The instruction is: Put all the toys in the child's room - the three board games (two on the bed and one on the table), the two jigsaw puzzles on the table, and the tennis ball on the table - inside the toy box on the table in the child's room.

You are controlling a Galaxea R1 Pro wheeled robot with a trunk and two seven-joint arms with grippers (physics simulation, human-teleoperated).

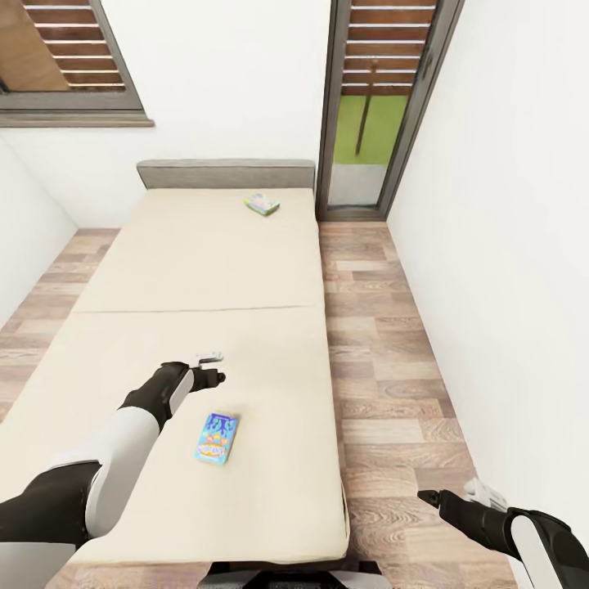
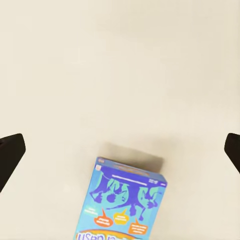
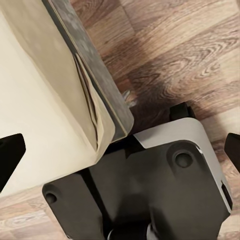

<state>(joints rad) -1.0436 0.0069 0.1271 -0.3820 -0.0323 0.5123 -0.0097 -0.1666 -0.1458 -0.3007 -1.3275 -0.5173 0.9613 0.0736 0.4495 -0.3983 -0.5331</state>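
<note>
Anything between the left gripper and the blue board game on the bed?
Nothing visible. The left gripper hovers open over bare mattress on the bed, just beyond the blue board game, which lies flat and unobstructed.

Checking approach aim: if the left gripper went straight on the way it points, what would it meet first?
Probably bare mattress, just beyond the blue game box; the left gripper is open, and the box sits off-centre, though depth is unclear.
</note>
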